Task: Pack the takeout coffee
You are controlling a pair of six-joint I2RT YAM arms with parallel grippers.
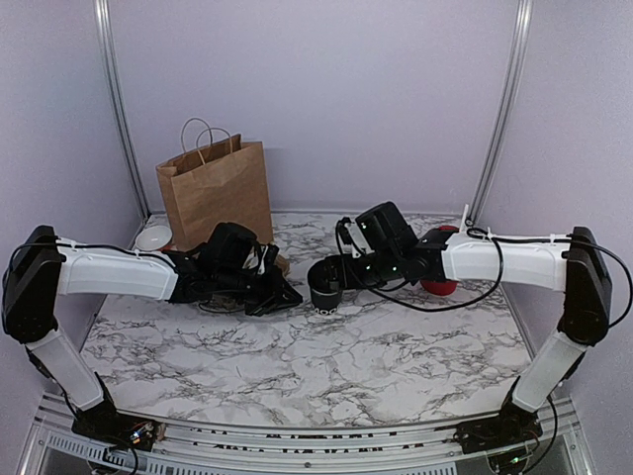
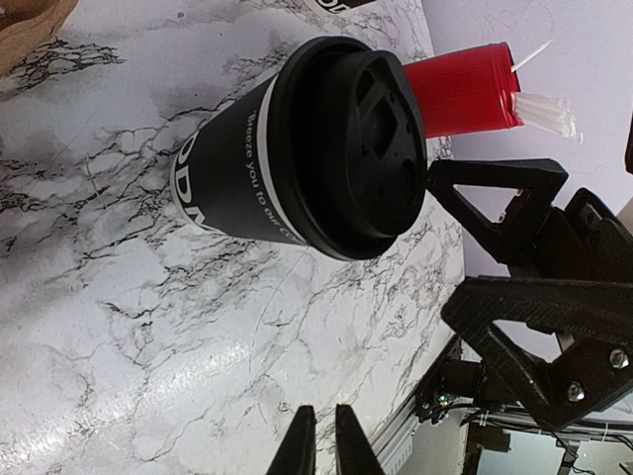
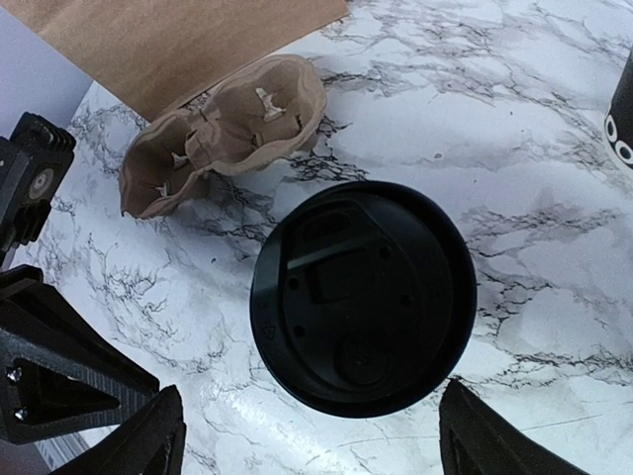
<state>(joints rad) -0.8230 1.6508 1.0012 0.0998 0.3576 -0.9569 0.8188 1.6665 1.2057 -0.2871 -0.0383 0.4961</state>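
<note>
The takeout coffee [image 1: 324, 294] is a black paper cup with white lettering and a black lid, standing upright mid-table. The left wrist view shows it from the side [image 2: 297, 148]; the right wrist view shows its lid from above [image 3: 361, 297]. My right gripper [image 1: 336, 269] hovers over the cup, open, with its fingers wide on either side of the lid [image 3: 312, 447] and not touching it. My left gripper [image 1: 277, 295] is just left of the cup, low over the table, shut and empty [image 2: 318, 447].
A brown paper bag [image 1: 213, 193] stands at the back left. A brown pulp cup carrier [image 3: 227, 129] lies in front of it. A red cup of white sticks [image 2: 465, 89] stands right of the coffee. Another black cup [image 3: 623, 109] is nearby. A white dish [image 1: 153, 237] sits beside the bag.
</note>
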